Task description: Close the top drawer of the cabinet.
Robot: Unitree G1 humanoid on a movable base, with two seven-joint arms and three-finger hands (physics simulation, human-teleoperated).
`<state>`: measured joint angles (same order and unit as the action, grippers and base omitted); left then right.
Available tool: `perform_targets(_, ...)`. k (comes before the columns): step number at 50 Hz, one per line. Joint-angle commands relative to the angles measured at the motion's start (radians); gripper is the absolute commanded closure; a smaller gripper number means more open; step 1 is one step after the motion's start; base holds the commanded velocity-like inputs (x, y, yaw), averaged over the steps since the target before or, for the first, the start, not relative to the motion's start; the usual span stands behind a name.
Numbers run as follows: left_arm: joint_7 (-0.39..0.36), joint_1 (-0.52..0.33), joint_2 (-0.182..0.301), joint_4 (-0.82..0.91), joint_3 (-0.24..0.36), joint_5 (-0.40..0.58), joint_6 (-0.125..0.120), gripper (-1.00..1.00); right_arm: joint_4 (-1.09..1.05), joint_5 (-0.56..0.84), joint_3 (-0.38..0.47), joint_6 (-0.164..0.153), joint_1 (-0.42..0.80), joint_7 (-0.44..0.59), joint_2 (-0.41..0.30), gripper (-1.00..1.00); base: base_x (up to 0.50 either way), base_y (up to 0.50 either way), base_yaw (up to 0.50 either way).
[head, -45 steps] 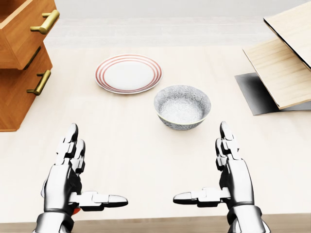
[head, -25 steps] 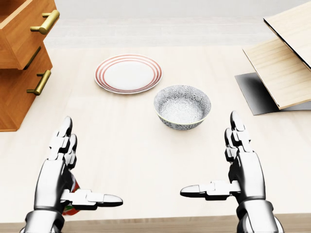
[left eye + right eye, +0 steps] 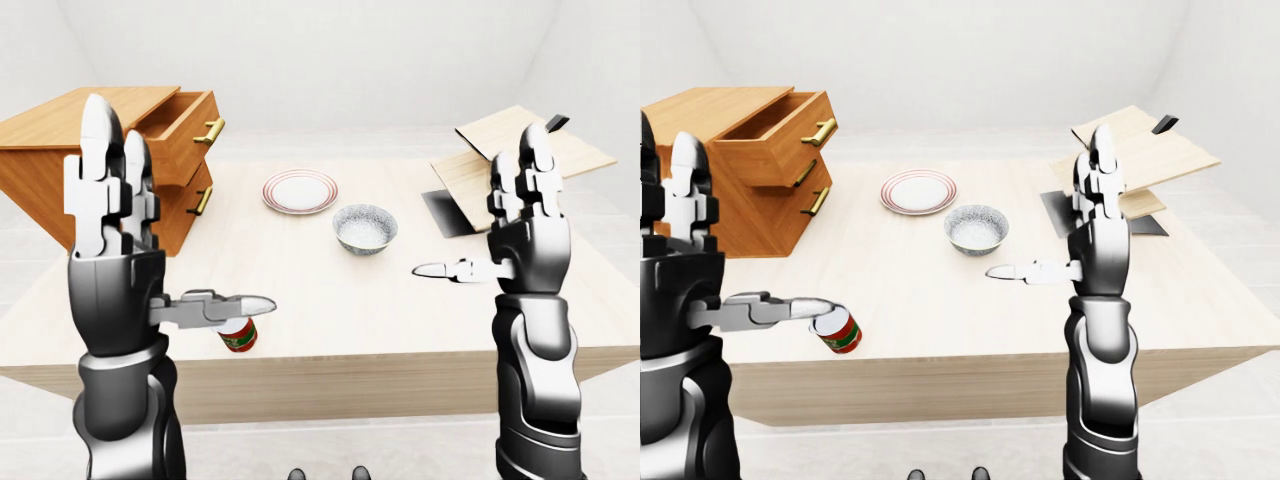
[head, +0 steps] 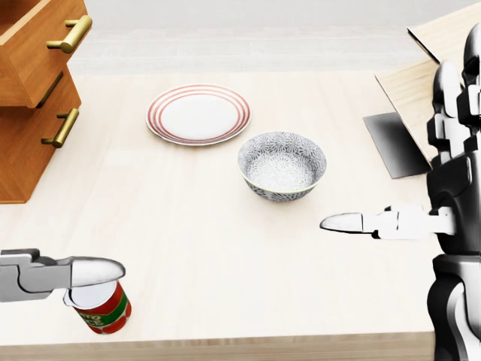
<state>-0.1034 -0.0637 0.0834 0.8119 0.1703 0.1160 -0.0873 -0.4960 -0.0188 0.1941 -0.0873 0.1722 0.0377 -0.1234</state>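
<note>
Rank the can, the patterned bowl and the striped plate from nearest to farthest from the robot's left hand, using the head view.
1. Red can: directly under the left hand, bottom left.
2. Patterned bowl: centre of the table.
3. Striped plate: higher up, above the bowl's left.

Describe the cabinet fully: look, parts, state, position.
The cabinet is a small orange-brown wooden box with three drawers, each with a brass bar handle. The top drawer is pulled well out, its visible interior looking empty; the lower drawers sit nearly shut. It stands upright at the table's left end in the right-eye view. Neither hand touches it.
</note>
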Motion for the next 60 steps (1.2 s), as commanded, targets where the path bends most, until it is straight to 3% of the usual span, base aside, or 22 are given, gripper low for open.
perform_targets(1, -0.015, -0.064, 0.031, 0.114, 0.034, 0.016, 0.000, -1.00, -0.099, -0.024, 0.043, 0.000, 0.061, -0.014, -0.034, -1.00, 0.00, 0.00, 0.00)
perform_targets(12, -0.013, -0.067, 0.017, 0.097, 0.046, -0.006, 0.000, -1.00, -0.176, -0.045, 0.053, 0.000, 0.078, -0.021, -0.048, -1.00, 0.00, 0.00, 0.00)
perform_targets(23, 0.003, -0.100, 0.035, 0.105, 0.058, -0.021, 0.000, -1.00, -0.224, -0.065, 0.066, 0.000, 0.107, -0.025, -0.064, -1.00, 0.00, 0.00, 0.00)
perform_targets(27, 0.011, -0.083, 0.029, 0.107, 0.037, -0.018, 0.000, -1.00, -0.192, -0.068, 0.073, 0.000, 0.094, -0.020, -0.066, -1.00, 0.00, 0.00, 0.00)
perform_targets(32, 0.007, -0.107, 0.042, 0.117, 0.061, -0.028, 0.000, -1.00, -0.231, -0.099, 0.092, 0.000, 0.117, -0.019, -0.084, -1.00, 0.00, 0.00, 0.00)
perform_targets(49, 0.025, -0.072, 0.030, 0.089, 0.053, -0.029, 0.000, -1.00, -0.207, -0.110, 0.090, 0.000, 0.145, -0.045, -0.112, -1.00, 0.00, 0.00, 0.00)
perform_targets(60, 0.024, -0.059, 0.028, 0.074, 0.055, -0.027, 0.000, -1.00, -0.204, -0.101, 0.091, 0.000, 0.139, -0.040, -0.110, -1.00, 0.25, 0.45, 0.00)
